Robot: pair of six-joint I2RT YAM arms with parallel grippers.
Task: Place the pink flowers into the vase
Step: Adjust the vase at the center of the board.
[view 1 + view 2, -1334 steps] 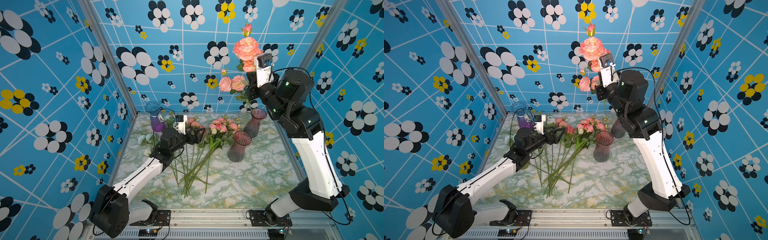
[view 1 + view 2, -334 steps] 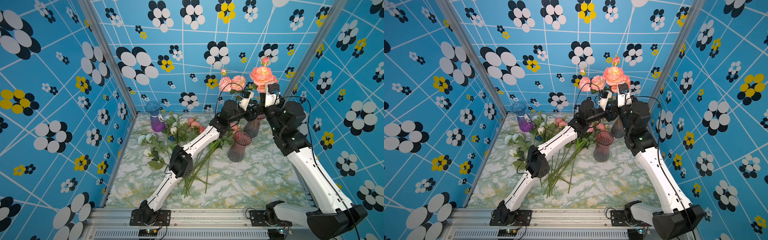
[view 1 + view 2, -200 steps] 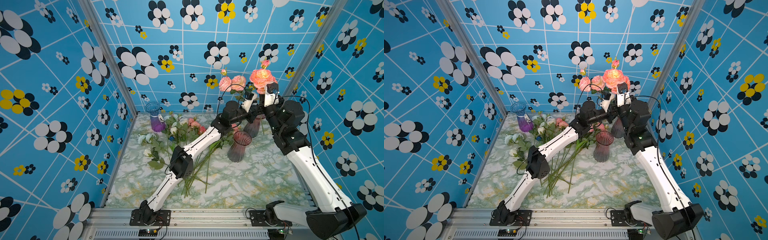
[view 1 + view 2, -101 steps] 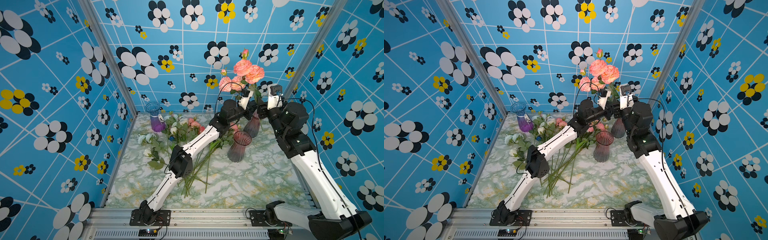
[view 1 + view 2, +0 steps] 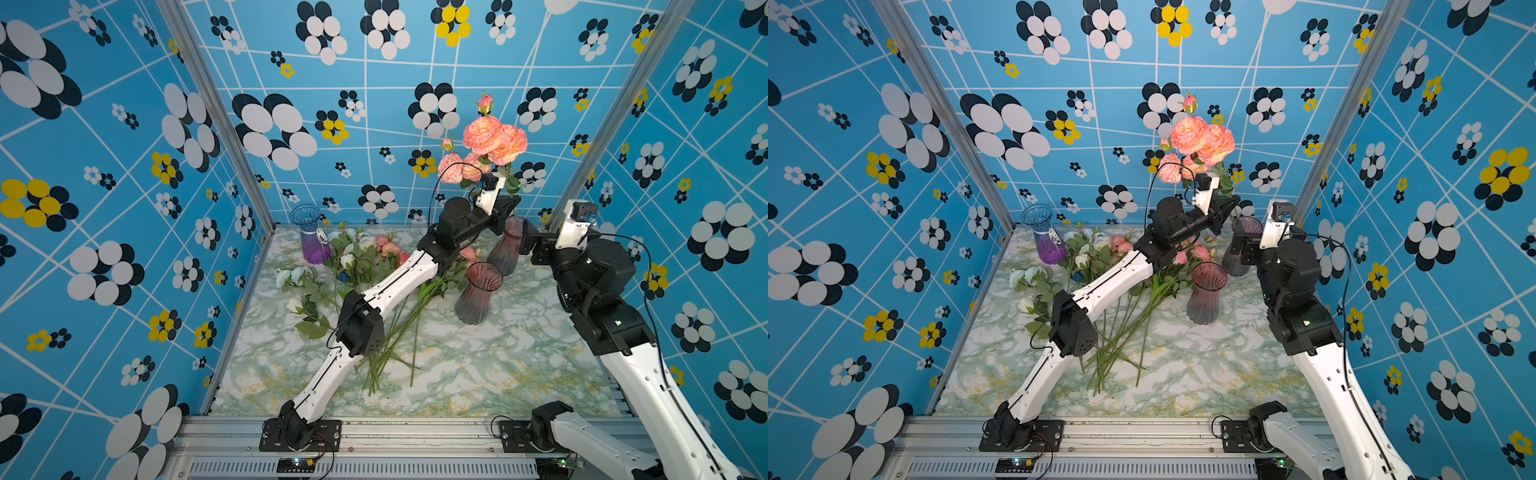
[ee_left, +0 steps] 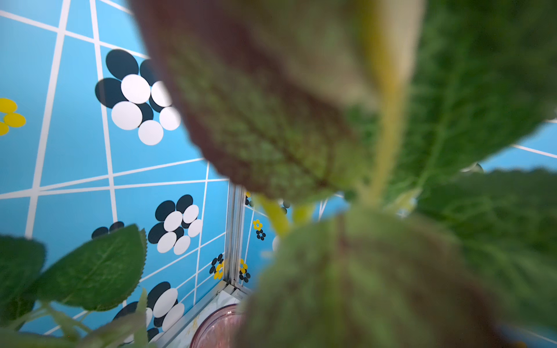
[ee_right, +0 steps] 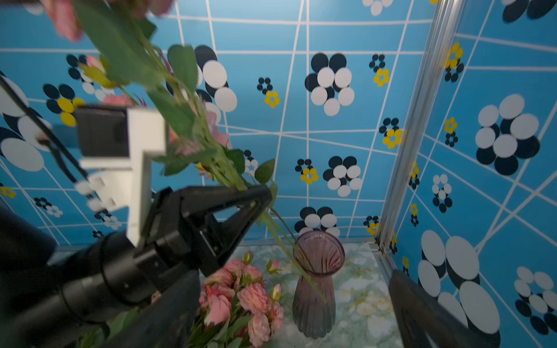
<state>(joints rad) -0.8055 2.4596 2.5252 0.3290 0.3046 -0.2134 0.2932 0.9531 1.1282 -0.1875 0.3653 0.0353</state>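
Left gripper (image 5: 513, 204) is clamped shut on the stems of a bunch of pink flowers (image 5: 494, 139). It grips them low, beneath the leaves, so the blooms stand upright and high against the back wall. Stem ends run down from the jaws into the mouth of the vase (image 7: 316, 289) in the far right corner; in the right wrist view they show through the glass, part way down. Judgement: the grip serves to steady the bunch until the stems sit deeper, since the heavy heads could tip it over the rim. Right gripper (image 5: 527, 245) stands wide open and empty, just beside the same vase and apart from the stems. Other pink flowers (image 5: 388, 249) lie flat on the table (image 5: 498, 365) under the left arm, not yet placed. A second vase (image 5: 476, 295), apparently empty, stands nearer. A blue and purple vase (image 5: 311, 241) and white flowers (image 5: 293, 274) sit far left, no part of the job
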